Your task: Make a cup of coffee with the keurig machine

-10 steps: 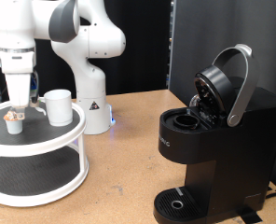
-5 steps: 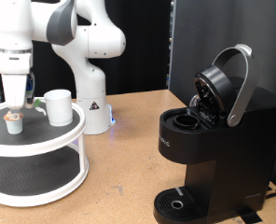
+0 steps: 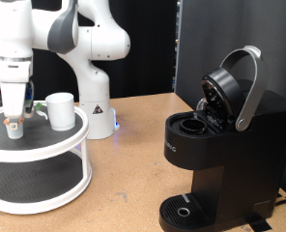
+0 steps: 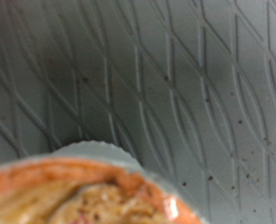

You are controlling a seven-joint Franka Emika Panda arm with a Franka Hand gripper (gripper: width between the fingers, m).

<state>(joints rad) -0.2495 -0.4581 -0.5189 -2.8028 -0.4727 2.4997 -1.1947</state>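
Note:
The white cup (image 3: 60, 110) stands on the top shelf of a round white two-tier stand (image 3: 46, 145) at the exterior view's left. A small white pod with a brown top (image 3: 14, 128) sits beside it on the same shelf. My gripper (image 3: 15, 117) hangs straight down right over the pod, its fingertips at the pod's top. The wrist view shows the pod's brown foil top (image 4: 82, 191) very close, on the shelf's grey mesh (image 4: 175, 84); no fingers show there. The black keurig machine (image 3: 220, 155) stands at the right with its lid (image 3: 230, 87) raised and its pod chamber open.
The arm's white base (image 3: 95, 106) stands behind the stand. The machine's round drip tray (image 3: 186, 211) is bare. Brown tabletop (image 3: 124, 184) lies between stand and machine. A black panel rises behind the machine.
The gripper has shifted slightly towards the exterior view's left. The cup, the pod and the machine have not moved.

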